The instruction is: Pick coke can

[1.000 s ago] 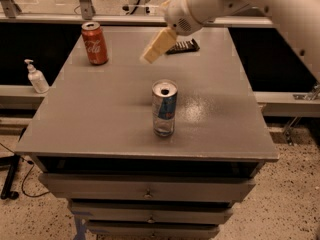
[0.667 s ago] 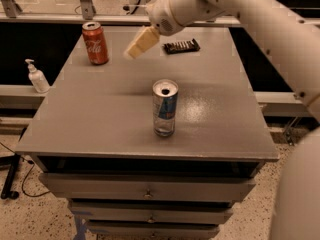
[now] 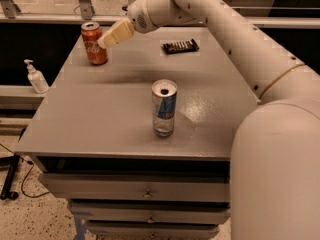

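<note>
The coke can [image 3: 94, 43], red with white script and a silver top, stands upright at the far left of the grey table [image 3: 100, 114]. My gripper [image 3: 106, 40] is at the end of the white arm that reaches in from the right. Its cream fingers [image 3: 116, 34] point down and left, and the tip sits just right of the can, close to its upper side. I cannot tell if it touches the can.
A slim silver-and-blue can [image 3: 164, 108] stands upright near the table's middle. A dark snack bar [image 3: 180, 46] lies at the far right. A white pump bottle [image 3: 36, 77] stands on a ledge left of the table. My arm's bulk fills the right foreground.
The gripper has swung left across the back of the table, from near the snack bar to right beside the coke can. The cans have not moved.
</note>
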Controlling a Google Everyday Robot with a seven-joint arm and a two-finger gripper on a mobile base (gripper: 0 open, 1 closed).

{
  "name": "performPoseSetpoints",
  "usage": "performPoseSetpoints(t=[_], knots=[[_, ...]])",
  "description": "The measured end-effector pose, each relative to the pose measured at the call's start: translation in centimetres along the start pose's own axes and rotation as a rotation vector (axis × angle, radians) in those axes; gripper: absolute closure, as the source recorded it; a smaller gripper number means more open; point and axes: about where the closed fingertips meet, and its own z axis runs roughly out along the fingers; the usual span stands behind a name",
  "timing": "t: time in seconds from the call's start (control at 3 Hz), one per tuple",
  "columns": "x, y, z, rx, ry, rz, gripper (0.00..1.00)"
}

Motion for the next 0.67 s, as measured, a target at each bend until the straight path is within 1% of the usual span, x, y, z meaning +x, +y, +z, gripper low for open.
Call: performPoseSetpoints(t=[0.33, 0.67], knots=[[-0.3, 1.1, 3.0, -0.044, -0.036, 0.069, 0.0], [-0.1, 2.3, 5.3, -0.078, -0.034, 0.088, 0.0]])
